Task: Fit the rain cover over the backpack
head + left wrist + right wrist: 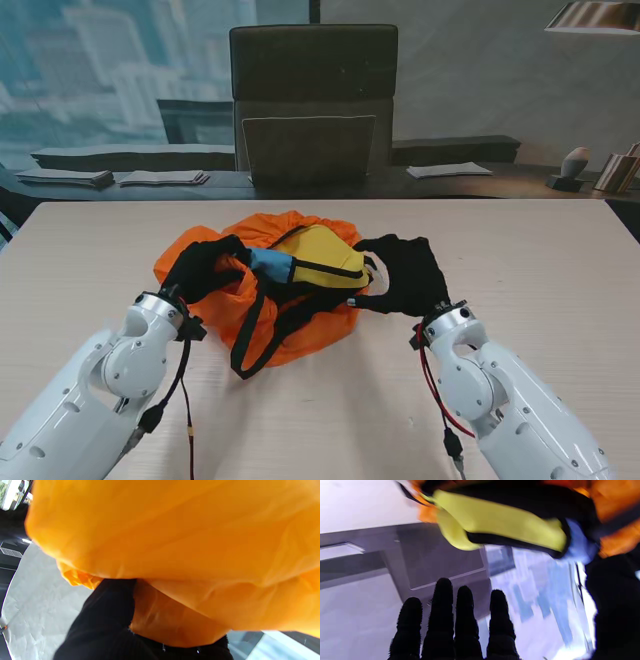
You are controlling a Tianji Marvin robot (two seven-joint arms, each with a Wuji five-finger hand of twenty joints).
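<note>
1. Yellow backpack point(318, 256) at frame centre on the wooden table point(540, 260), lying in the orange rain cover point(215, 305).
2. Left hand point(205, 268) clenched on the cover's edge.
3. Right hand point(405, 275) beside the backpack, fingers point(441, 620) curved open, holding nothing.

a pale wood-grain table point(560, 250) fills the foreground. behind its far edge stands a dark high-backed office chair point(313, 100), centred. beyond it runs a dark desk point(215, 185) holding stacks of papers point(160, 178) on the left, a single sheet point(449, 170) on the right, and books point(620, 170) at the far right. a blue-grey city mural point(110, 70) covers the left wall; the right wall point(470, 70) is plain grey.
</note>
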